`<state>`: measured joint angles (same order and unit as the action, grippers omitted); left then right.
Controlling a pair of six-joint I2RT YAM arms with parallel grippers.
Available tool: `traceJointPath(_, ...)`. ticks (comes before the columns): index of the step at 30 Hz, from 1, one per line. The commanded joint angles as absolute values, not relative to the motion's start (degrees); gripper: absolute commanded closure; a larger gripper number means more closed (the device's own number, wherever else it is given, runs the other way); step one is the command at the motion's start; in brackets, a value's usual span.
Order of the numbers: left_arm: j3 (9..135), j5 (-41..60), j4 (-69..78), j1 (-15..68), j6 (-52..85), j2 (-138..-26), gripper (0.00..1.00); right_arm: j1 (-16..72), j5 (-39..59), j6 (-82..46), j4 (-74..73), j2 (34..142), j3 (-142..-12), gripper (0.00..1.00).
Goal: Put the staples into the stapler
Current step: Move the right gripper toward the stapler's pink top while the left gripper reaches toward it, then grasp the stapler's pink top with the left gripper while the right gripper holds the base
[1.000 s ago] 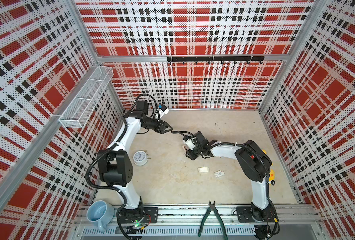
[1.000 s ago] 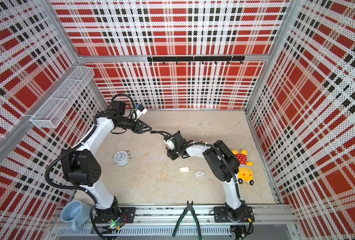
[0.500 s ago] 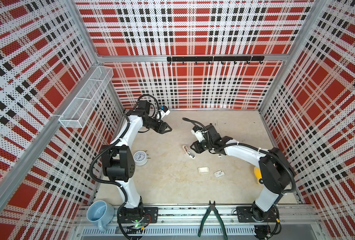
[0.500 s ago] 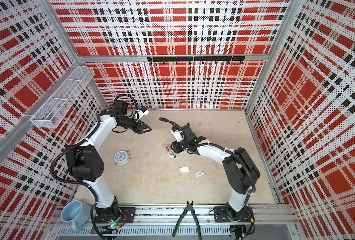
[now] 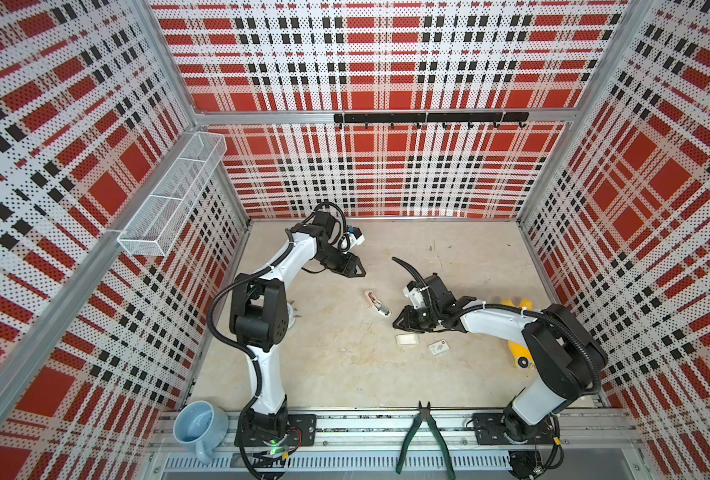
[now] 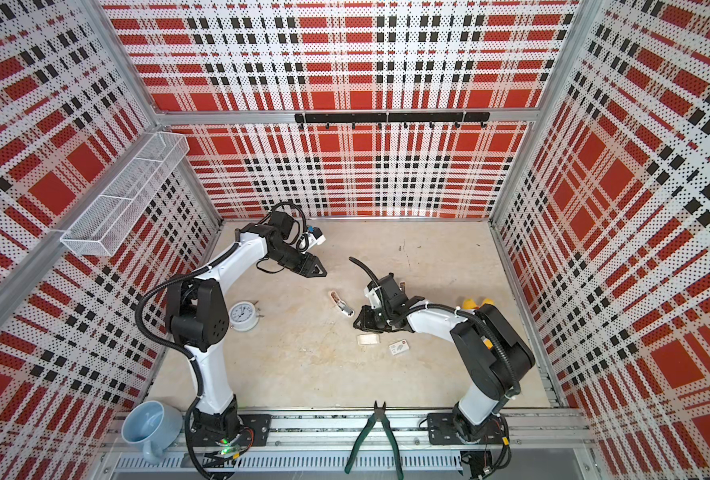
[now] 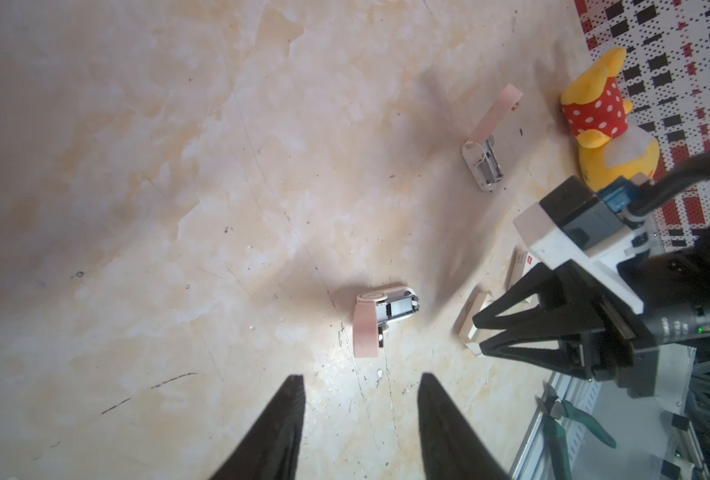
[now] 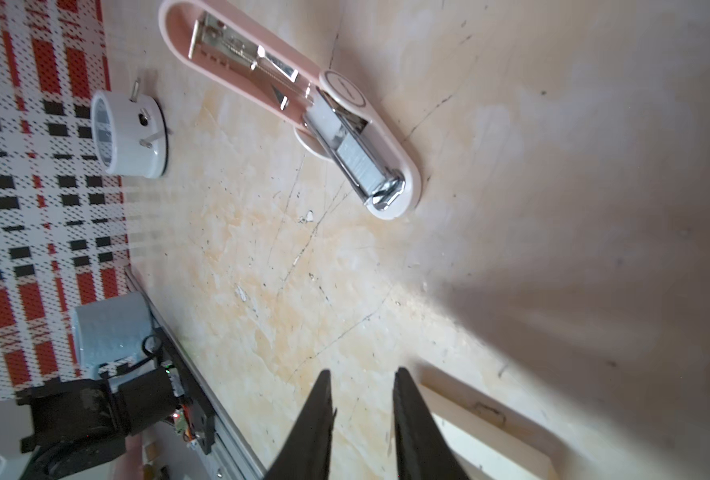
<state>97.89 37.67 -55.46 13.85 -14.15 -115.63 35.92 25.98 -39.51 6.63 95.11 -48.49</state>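
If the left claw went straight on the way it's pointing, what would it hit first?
Probably the pink stapler, lying just ahead of the left claw and squarely in its line. Depth is unclear, so the tabletop might come first.

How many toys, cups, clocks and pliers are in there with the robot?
Toys: 1, the yellow plush toy
Cups: 1, the blue mug
Clocks: 1, the white clock
Pliers: 1, the green-handled pliers
Total: 4
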Motion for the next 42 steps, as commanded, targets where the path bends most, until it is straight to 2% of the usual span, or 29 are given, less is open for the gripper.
traceJointPath(1, 98.9, 38.9, -54.5, 13.7, -10.3, -117.4, 0.54, 35.8, 27.2, -43.8, -2.0, 97.2, -49.2, 0.75)
traceJointPath(11, 91.8, 39.6, -46.5, 14.4, -4.7, -116.2, 0.58, 33.5, 28.2, -47.0, -7.9, 103.0, -49.6, 0.81)
traceJointPath(16, 87.9, 43.3, -41.8, 13.9, -1.1, -116.1, 0.6, 33.1, 29.5, -47.8, -10.5, 105.9, -50.0, 0.81)
traceJointPath(23, 85.8, 45.5, -40.6, 14.1, -0.8, -116.8, 0.66, 32.5, 29.8, -48.9, -13.4, 108.6, -50.0, 0.85)
traceJointPath(42, 82.4, 49.2, -40.4, 14.3, -2.0, -116.0, 0.72, 31.3, 30.4, -47.4, -12.5, 112.2, -52.9, 0.85)
